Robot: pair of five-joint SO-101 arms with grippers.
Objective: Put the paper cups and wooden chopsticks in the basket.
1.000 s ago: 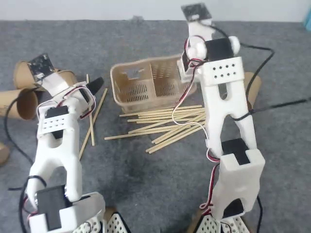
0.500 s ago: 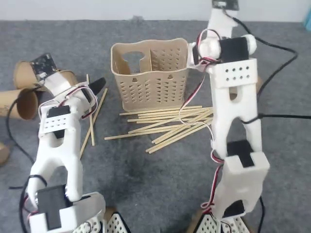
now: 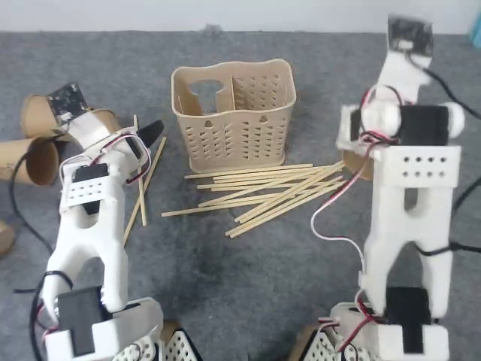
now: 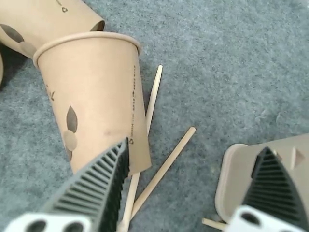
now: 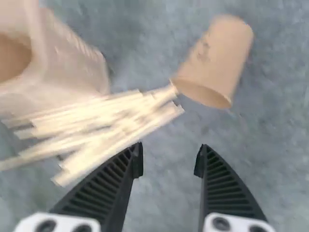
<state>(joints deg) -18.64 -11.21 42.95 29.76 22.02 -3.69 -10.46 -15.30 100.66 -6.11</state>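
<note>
Logged basket standing upright on grey carpet, between the two arms. Noted heap of wooden chopsticks lying flat on the carpet just in front of the basket, outside it. Counted a couple of stray sticks beside the left arm, apart from the heap. Marked paper cups on their sides at the far left, also outside the basket. Left wrist view, finer detail than from above: near cup on its side with its edge over a chopstick, second cup touching its rim, slanting stick just beside. Recorded left gripper with fingers spread wide, holding nothing, poised over the near cup's narrow end and those sticks. Right wrist view: caught a further cup on its side, mouth just beside the heap's ends, largely masked by the right arm in the high view. Recorded right gripper with fingers parted a moderate gap, gripping nothing, above bare carpet near the stick ends.
</note>
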